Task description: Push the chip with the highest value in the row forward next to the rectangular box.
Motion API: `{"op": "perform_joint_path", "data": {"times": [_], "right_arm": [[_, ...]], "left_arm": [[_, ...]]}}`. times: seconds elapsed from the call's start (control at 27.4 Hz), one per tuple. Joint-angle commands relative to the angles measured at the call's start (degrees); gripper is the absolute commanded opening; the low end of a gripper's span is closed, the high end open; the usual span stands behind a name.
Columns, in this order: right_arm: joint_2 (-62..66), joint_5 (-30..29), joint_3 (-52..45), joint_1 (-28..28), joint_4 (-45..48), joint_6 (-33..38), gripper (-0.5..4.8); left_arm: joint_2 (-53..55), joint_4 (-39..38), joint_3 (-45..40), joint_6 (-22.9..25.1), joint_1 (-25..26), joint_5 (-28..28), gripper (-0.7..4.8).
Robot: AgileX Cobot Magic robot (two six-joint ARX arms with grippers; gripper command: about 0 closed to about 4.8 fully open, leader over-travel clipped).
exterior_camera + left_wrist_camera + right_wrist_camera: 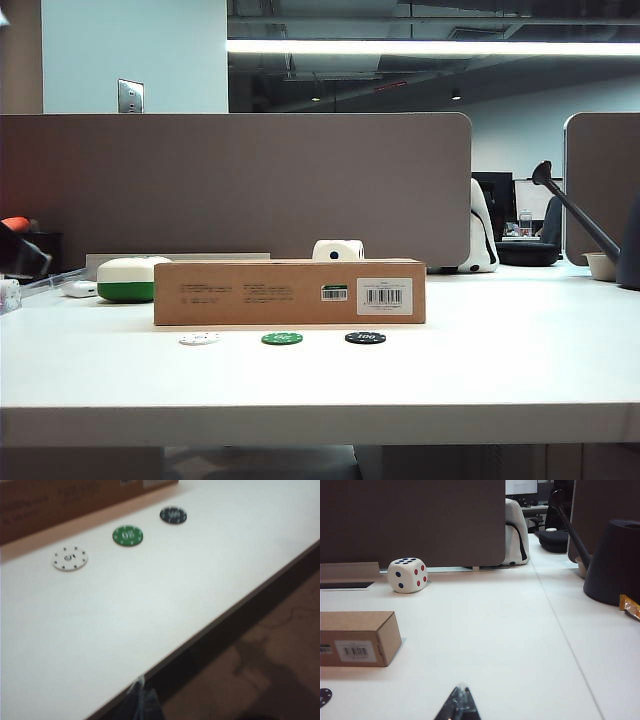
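Note:
The black chip (365, 337) marked 100 lies at the right end of a row of three, a little in front of the brown rectangular box (290, 292). In the left wrist view the chip (173, 515) is the farthest in the row, close to the box (50, 500). My left gripper (142, 696) is shut and empty, hanging at the table's front edge well short of the chips. My right gripper (460, 700) is shut and empty above bare table, right of the box's labelled end (360, 639). The chip's rim (324, 696) just shows there. Only the left gripper appears in the exterior view.
A green chip (282, 338) and a white chip (199, 338) complete the row. Behind the box stand a white-and-green container (127, 279) and a large die (407, 574). A dark cone-shaped vessel (615, 560) and a yellow wrapper (630, 607) sit at the far right.

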Motion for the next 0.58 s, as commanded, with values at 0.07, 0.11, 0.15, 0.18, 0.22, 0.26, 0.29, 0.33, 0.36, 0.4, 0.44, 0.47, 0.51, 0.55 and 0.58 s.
{"op": "perform_joint_path", "data": {"times": [0.07, 0.11, 0.15, 0.18, 0.22, 0.26, 0.29, 0.33, 0.36, 0.4, 0.44, 0.47, 0.51, 0.55, 0.58], "right_arm": [[-0.1, -1.2, -0.3, 0.0, 1.9, 8.4, -0.01], [-0.1, -1.2, -0.3, 0.0, 2.4, 10.6, -0.01], [-0.1, -1.2, -0.3, 0.0, 2.9, 13.7, -0.01], [-0.1, -1.5, -0.3, 0.0, 3.3, 16.6, -0.01], [-0.1, -2.4, -0.3, 0.0, 3.5, 19.7, -0.01], [-0.1, -4.9, -0.3, 0.0, 3.5, 24.0, -0.01], [-0.1, -7.0, -0.3, 0.0, 3.3, 26.4, -0.01], [-0.1, -8.7, -0.3, 0.0, 3.0, 27.3, -0.01], [0.0, -10.9, -0.3, 0.0, 2.6, 27.5, -0.01], [0.0, -13.0, -0.3, 0.0, 2.1, 27.5, -0.01], [0.0, -14.9, -0.3, 0.1, 1.4, 27.5, -0.01], [0.0, -17.4, -0.3, 0.4, -0.4, 27.5, -0.02], [0.0, -18.8, -0.3, 0.7, -1.5, 28.1, -0.02], [0.0, -19.4, -0.3, 1.1, -2.4, 29.0, -0.02], [0.0, -19.6, -0.3, 1.5, -3.7, 30.1, -0.02]], "left_arm": [[7.5, 0.9, 4.9, 0.1, 0.0, 0.0, -0.05], [8.6, 1.0, 5.7, 0.0, 0.0, 0.0, -0.05], [9.7, 1.1, 6.8, 0.1, 0.0, 0.0, -0.05], [10.3, 1.1, 7.6, 0.1, 0.0, 0.0, -0.05], [10.7, 1.3, 8.4, 0.1, 0.0, 0.0, -0.05], [10.9, 1.5, 9.0, 0.1, 0.0, 0.0, -0.05], [11.2, 2.1, 9.5, 0.0, 0.0, 0.0, -0.05], [11.4, 3.1, 9.9, 0.1, 0.0, 0.0, -0.05], [11.4, 3.5, 10.1, 0.1, 0.0, 0.0, -0.05], [11.4, 3.6, 10.4, 0.0, 0.0, 0.0, -0.05], [11.4, 3.6, 10.6, 0.0, 0.0, 0.0, -0.05], [11.4, 3.3, 10.9, 0.1, 0.0, 0.0, -0.05], [11.4, 3.3, 11.0, 0.1, 0.0, 0.0, -0.05], [11.4, 3.3, 11.0, 0.0, 0.0, 0.1, -0.05], [11.4, 3.3, 11.1, 0.1, 0.0, 0.0, -0.05]]}}
